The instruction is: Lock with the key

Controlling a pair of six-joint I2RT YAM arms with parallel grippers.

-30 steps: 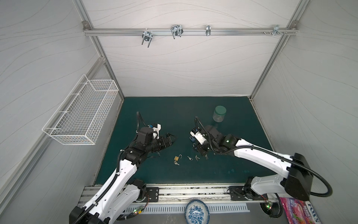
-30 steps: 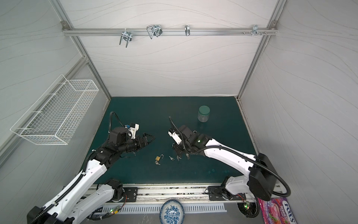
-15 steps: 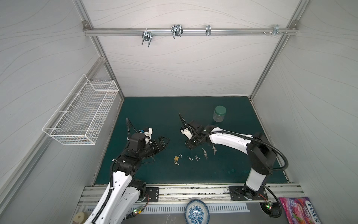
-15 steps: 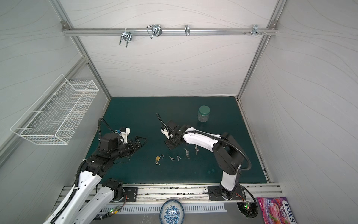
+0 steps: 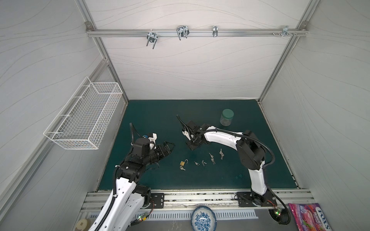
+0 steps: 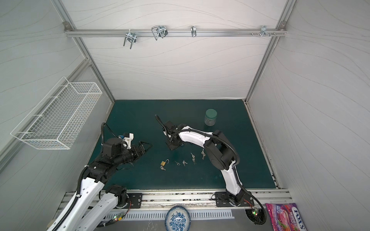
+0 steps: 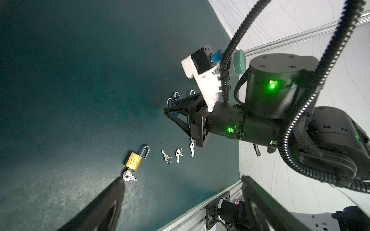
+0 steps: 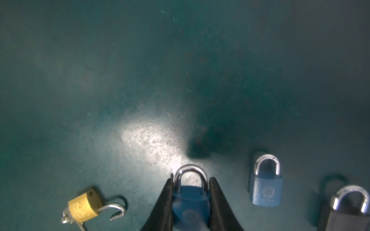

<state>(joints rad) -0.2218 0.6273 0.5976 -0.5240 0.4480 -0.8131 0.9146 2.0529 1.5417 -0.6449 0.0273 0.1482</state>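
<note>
The green desk (image 5: pixel 160 120) carries an open brass padlock (image 5: pixel 182 162), loose keys (image 7: pixel 178 155), a lidded jar (image 5: pixel 227 118), a blue padlock (image 8: pixel 266 190) and perhaps a dark padlock (image 8: pixel 348 212).

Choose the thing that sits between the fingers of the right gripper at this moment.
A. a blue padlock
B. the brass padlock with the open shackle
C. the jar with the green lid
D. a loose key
A: in the right wrist view the right gripper has its two fingers pressed against the sides of a blue padlock, while the brass padlock lies apart from it, untouched.
</note>
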